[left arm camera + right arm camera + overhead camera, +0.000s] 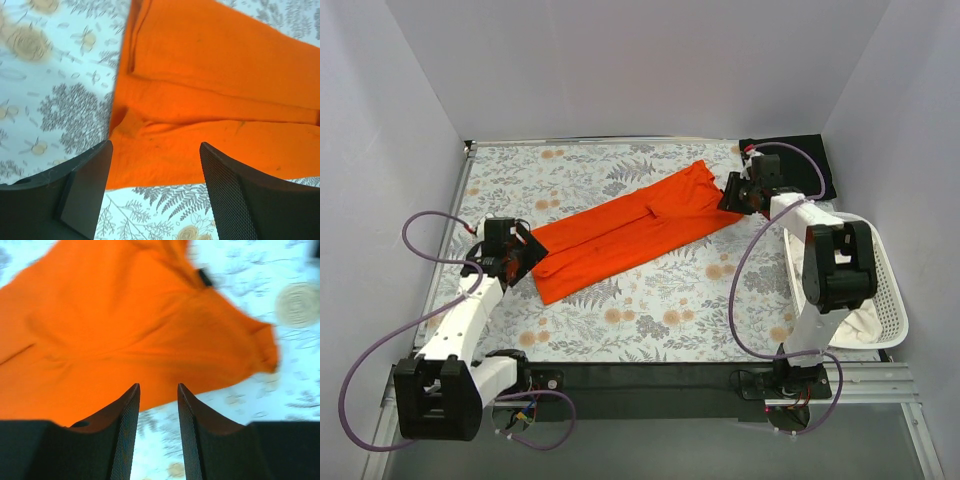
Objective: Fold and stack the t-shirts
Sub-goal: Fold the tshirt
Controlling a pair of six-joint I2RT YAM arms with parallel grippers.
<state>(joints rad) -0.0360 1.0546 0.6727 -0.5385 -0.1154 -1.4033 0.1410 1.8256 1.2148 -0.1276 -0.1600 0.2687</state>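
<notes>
Folding orange t-shirt point(630, 232), laid diagonal; black t-shirt point(815, 160) far right corner. Part-open left gripper point(156, 150) over near end, narrow-gapped right gripper point(158, 390) by far end. Next probably: pinch ends, fold crosswise.

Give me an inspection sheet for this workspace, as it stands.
Surface: floral-print table.
Job's things: orange t-shirt folded lengthwise, lying diagonally; black t-shirt at far right corner.
Clutter: white basket at right, pale cloth inside.
Grippers: left gripper open at the orange shirt's near end; right gripper narrowly open at its far end; both empty.
Cables: purple cables loop beside both arms.
Surroundings: plain white walls on three sides.
</notes>
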